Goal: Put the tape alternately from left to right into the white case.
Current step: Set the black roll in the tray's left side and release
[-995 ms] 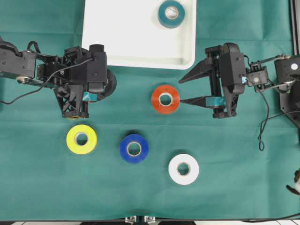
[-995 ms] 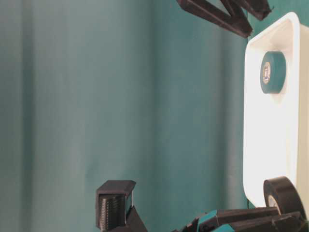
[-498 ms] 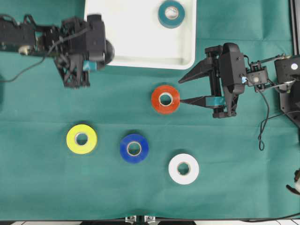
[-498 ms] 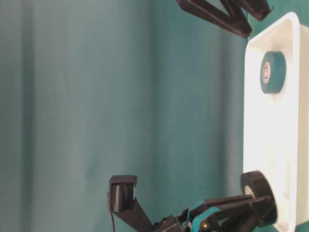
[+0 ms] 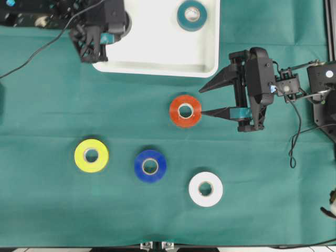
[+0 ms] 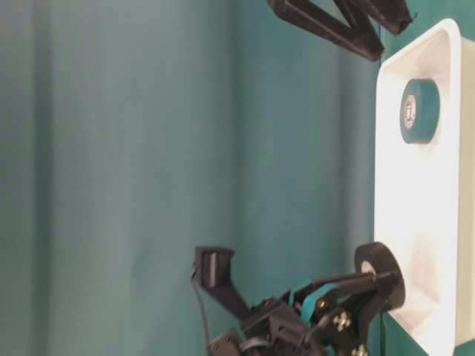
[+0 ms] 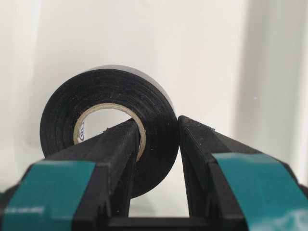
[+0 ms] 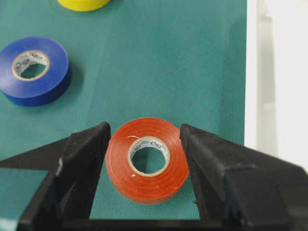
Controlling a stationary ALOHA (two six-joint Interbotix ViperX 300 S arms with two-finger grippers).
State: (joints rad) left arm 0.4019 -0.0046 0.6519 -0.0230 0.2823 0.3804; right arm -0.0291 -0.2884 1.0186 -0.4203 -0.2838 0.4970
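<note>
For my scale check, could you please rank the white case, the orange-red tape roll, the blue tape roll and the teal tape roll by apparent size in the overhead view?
1. White plastic rectangular case, clearly largest.
2. Glossy orange-red tape roll, blue tape roll and teal tape roll: all look alike, so no ranking among them.

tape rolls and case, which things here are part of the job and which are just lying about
Job:
- black roll
- orange-red roll
- teal roll
- yellow roll
- blue roll
- white roll
- white case

Lying about:
- green cloth
- loose cable
</note>
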